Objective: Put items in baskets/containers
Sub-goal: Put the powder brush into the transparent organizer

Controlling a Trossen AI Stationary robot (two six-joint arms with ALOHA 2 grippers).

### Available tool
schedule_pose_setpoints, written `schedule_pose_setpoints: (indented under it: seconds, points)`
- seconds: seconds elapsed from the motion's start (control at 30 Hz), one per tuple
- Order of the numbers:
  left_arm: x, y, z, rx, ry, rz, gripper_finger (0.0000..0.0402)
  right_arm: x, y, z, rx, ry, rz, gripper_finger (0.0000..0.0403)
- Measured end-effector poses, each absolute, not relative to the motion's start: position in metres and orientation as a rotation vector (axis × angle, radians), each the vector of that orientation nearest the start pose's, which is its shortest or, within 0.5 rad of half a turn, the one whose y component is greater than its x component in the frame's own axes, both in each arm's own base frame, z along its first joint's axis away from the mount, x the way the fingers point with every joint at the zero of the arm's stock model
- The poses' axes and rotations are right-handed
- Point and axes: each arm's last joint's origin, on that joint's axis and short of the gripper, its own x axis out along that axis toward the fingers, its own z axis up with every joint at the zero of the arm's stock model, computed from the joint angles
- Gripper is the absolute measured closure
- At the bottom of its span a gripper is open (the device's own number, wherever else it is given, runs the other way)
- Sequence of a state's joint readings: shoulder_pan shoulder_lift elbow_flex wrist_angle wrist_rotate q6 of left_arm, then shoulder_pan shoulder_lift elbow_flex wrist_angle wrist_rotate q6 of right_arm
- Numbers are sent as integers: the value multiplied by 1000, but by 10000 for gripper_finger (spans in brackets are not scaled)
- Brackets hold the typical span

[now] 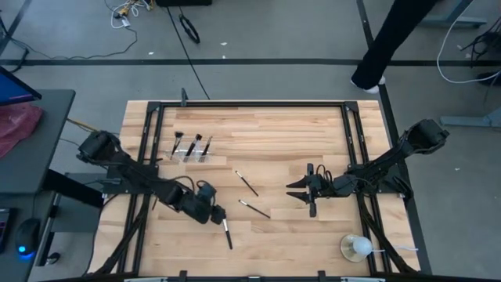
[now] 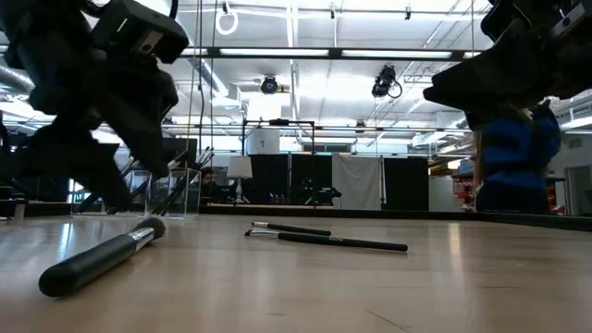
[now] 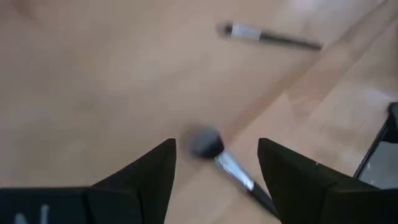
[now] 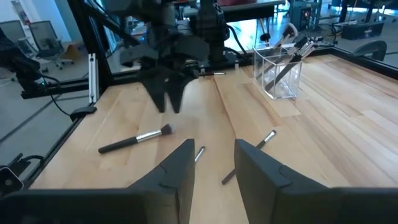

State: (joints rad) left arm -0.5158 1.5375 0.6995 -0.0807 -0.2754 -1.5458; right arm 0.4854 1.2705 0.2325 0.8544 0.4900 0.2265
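Observation:
One makeup brush (image 1: 226, 233) lies flat on the table near its front edge. My left gripper (image 3: 217, 158) slants down over it, open. Its fingers stand on either side of the brush's bristle head (image 3: 204, 143) and silver ferrule without touching them. Two more brushes (image 1: 246, 182) (image 1: 254, 208) lie flat at mid table. The clear holder (image 1: 190, 149) stands at the far left with several brushes upright in it. My right gripper (image 1: 290, 191) hovers right of centre, pointing toward the left, open, with nothing between its fingers (image 4: 180, 168).
A white ball on a dish (image 1: 356, 247) sits at the front right corner. A black frame (image 1: 250, 103) borders the table. A person's dark leg and white shoe (image 1: 374, 74) stand beyond the far right corner. Two of the brushes lie between the two grippers.

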Motion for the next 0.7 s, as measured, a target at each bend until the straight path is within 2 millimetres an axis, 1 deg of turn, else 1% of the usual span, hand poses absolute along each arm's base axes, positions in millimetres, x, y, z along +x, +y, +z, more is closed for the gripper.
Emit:
schedule_pose_setpoints:
  seconds: [0.1,0.27,0.4,0.53,0.7]
  points:
    - [252,-142,144,-1095,849,487,179,192,85,158,136,163,-26,289]
    - [276,-161,141,-1078,907,546,197,192,84,158,136,165,-31,289]
    - [292,-171,141,-1042,964,601,212,193,84,157,136,167,-33,289]
    - [300,-172,136,-1007,1030,660,229,192,84,157,135,170,-33,289]
    - [302,-165,124,-965,1083,731,259,192,84,156,132,176,-34,289]
